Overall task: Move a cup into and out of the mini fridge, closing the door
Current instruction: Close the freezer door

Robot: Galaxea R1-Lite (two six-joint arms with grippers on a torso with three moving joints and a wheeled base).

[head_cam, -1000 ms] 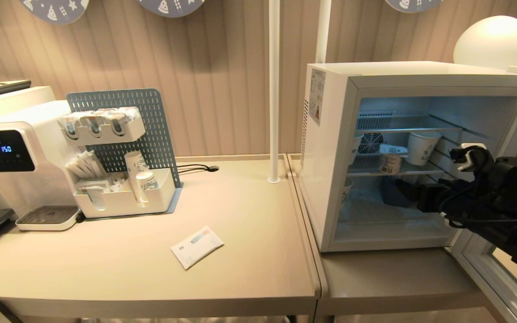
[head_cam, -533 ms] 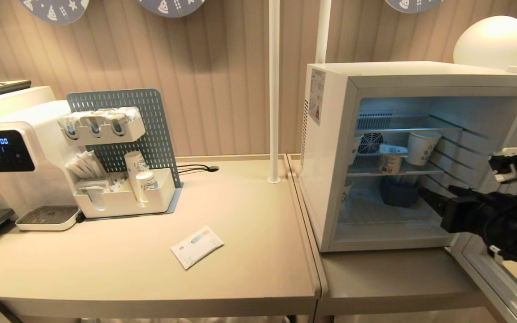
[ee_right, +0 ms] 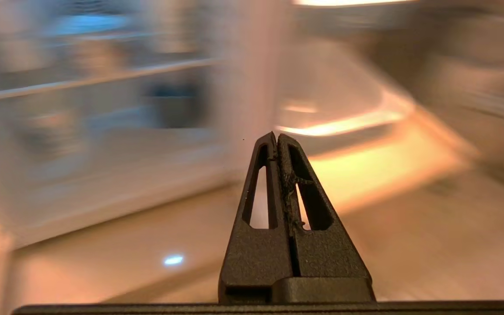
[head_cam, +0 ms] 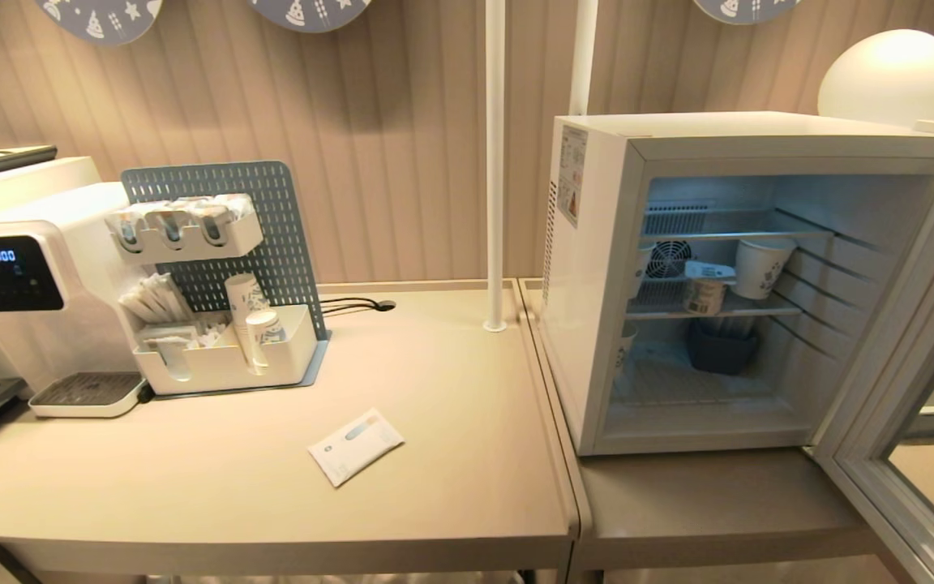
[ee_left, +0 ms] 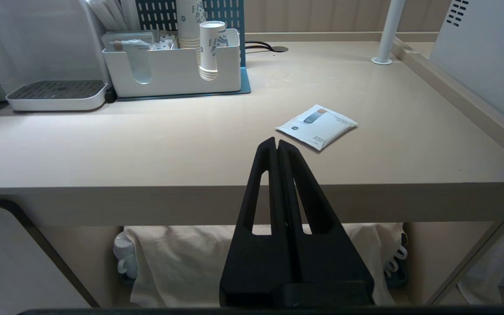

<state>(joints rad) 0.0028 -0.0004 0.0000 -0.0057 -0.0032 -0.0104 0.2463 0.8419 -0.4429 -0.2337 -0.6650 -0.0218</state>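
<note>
One cup [head_cam: 706,289], judged light, thin-walled and crushable, sits inside the mini fridge [head_cam: 597,284], best gripped around its tapered body; right tool [ee_right: 277,139] pinched empty, well clear of it.

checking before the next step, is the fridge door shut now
No, the door stands swung wide at the right of the mini fridge, leaving the shelves and the cup exposed.

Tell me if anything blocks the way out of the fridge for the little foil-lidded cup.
Nothing visible does. The cup sits on the middle wire shelf of the mini fridge, a taller paper cup beside it, not in front. The door is swung wide open.
</note>
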